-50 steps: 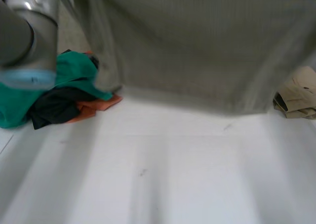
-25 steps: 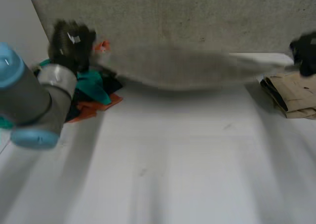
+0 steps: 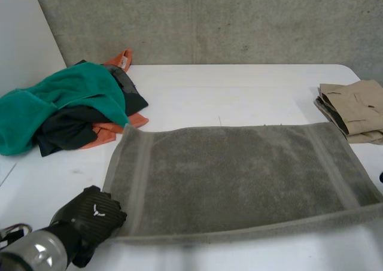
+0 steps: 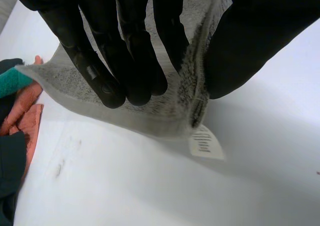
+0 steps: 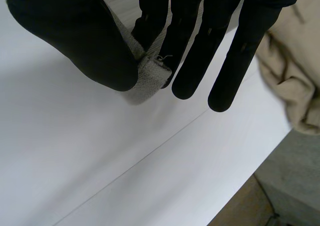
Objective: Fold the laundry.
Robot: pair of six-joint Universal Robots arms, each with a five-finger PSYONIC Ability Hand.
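**Grey towel spread flat, both hands pinching its near corners**

A grey towel (image 3: 239,175) lies open on the white table (image 3: 239,91), its long edges running side to side. The left hand (image 3: 90,214) pinches the near left corner between thumb and straight fingers, beside a small white label (image 4: 206,142). The right hand (image 5: 75,46) pinches the near right corner the same way. Bare table lies beyond the far edge. A heap of green, black and orange clothes (image 3: 66,103) sits near the far left corner. A folded tan garment (image 3: 356,106) lies just beside the far right corner. A concrete wall (image 3: 239,20) stands behind the table.
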